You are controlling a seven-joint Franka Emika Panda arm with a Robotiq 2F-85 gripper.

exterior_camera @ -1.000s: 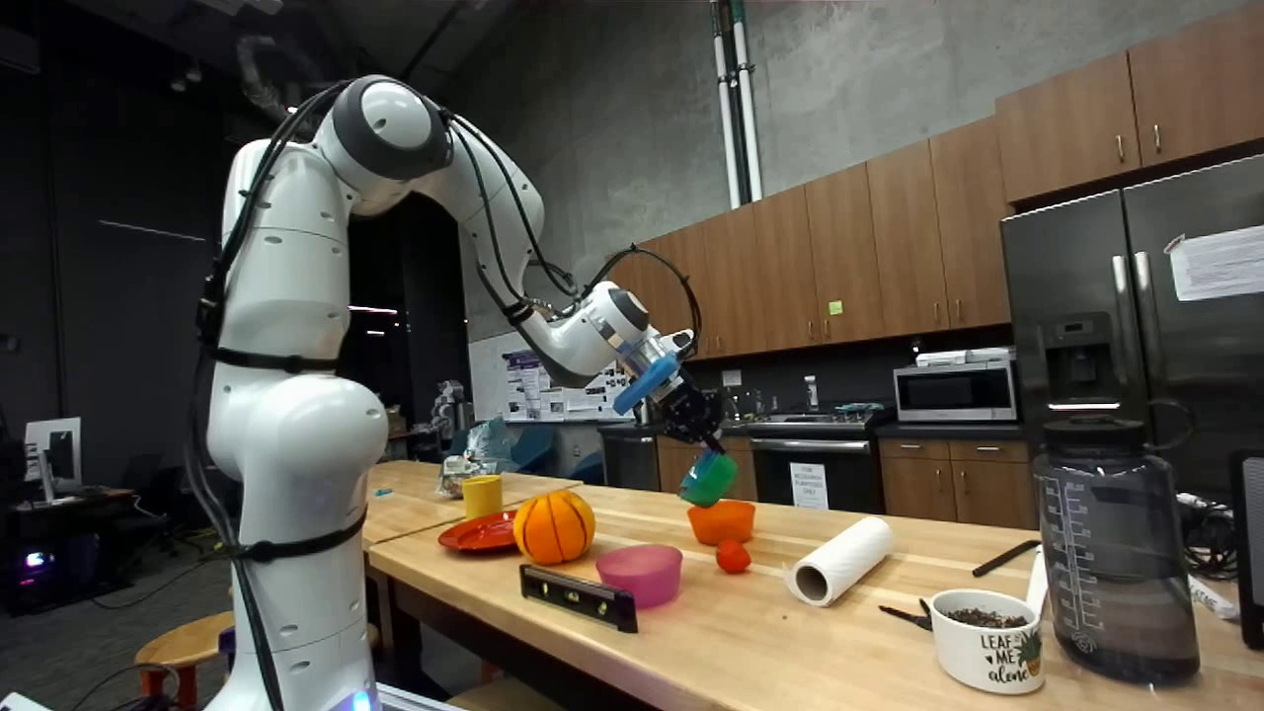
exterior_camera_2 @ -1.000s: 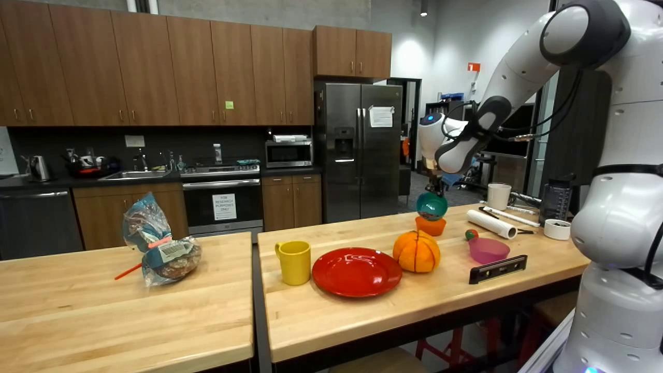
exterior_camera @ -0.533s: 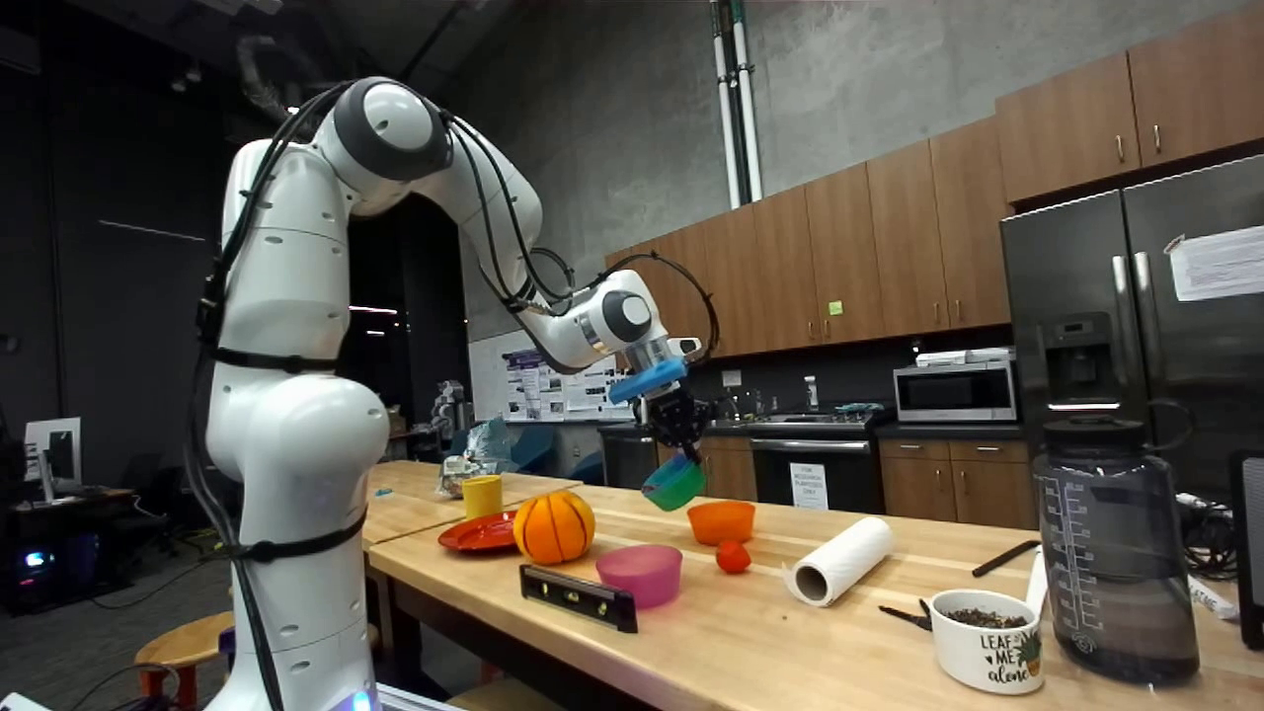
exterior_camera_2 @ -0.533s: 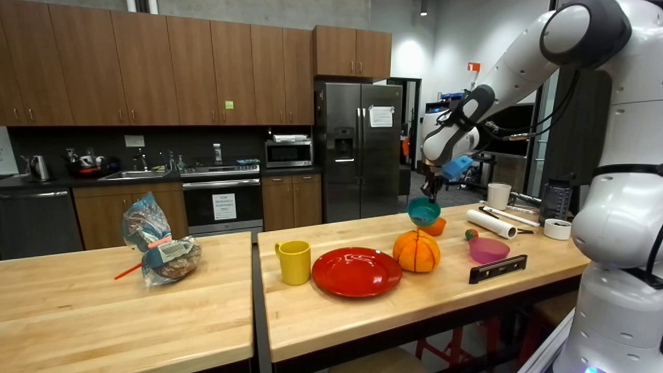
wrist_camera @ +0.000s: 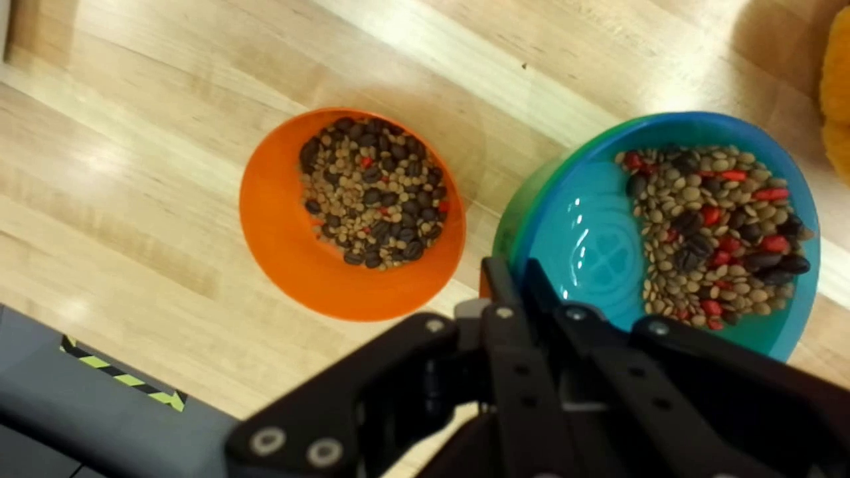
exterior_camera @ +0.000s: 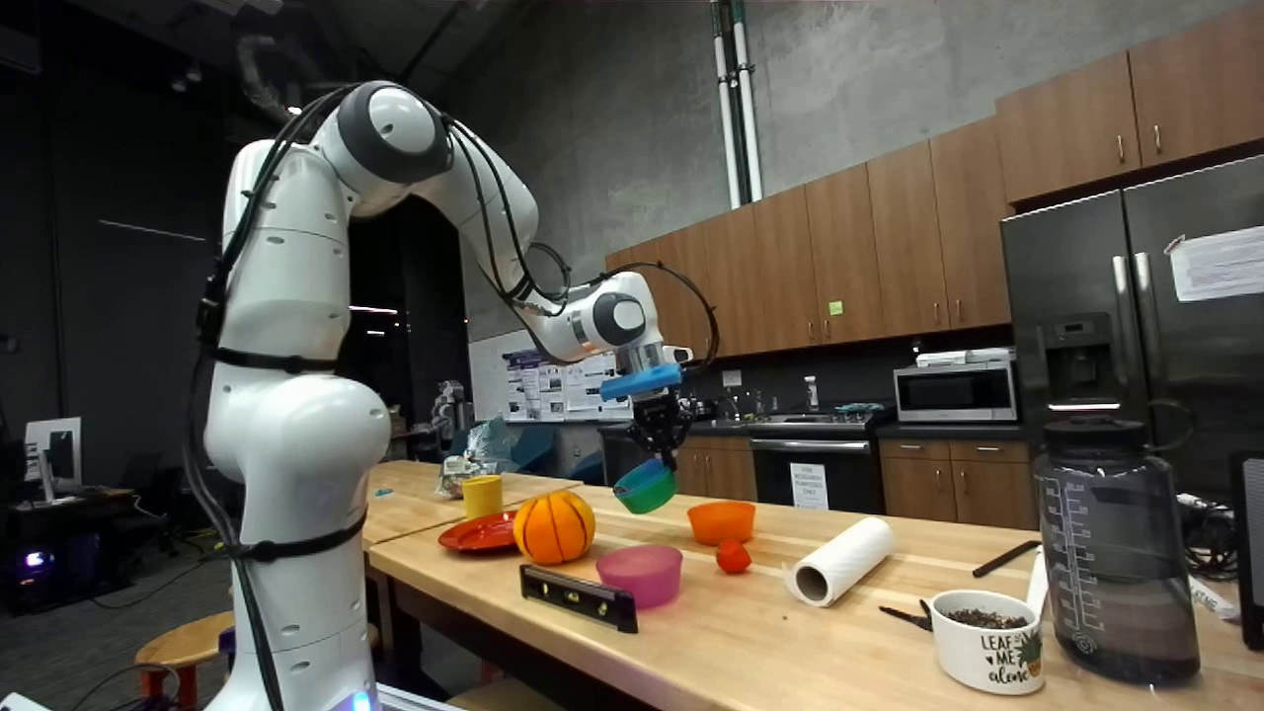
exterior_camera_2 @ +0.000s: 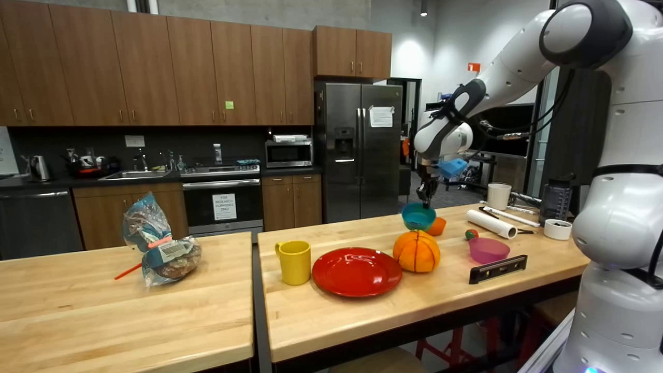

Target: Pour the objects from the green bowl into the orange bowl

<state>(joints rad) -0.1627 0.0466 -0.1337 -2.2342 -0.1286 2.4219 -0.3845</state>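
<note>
The gripper [wrist_camera: 516,269] has its jaws clenched on the wall of the green bowl [wrist_camera: 591,242], at the rim, and holds this bowl in the air above the table [exterior_camera: 849,652]. On its inner side the bowl looks bluish in the wrist view. It is tilted, with the lower side turned away from the orange bowl [wrist_camera: 352,292]. Inside it lies a mix of grains [wrist_camera: 690,265], namely pale brown seeds, dark beans and red pieces, and this mix is gathered at the side opposite to the jaws. The orange bowl stands on the table, near the green one, and it contains a similar mix [wrist_camera: 372,192], in which only few red pieces can be seen. In both exterior views a pumpkin-like orange ball [exterior_camera_2: 417,251] rests just beside a red plate [exterior_camera_2: 357,272], and on the farther side of the plate there is a yellow mug [exterior_camera_2: 294,263]. A pink bowl [exterior_camera: 652,583] stands just beside a black spirit level [exterior_camera: 578,596], while a small red thing [exterior_camera: 733,557] lies near the orange bowl. A roll of white paper [exterior_camera: 842,561] lies on its side upon the same table.
</note>
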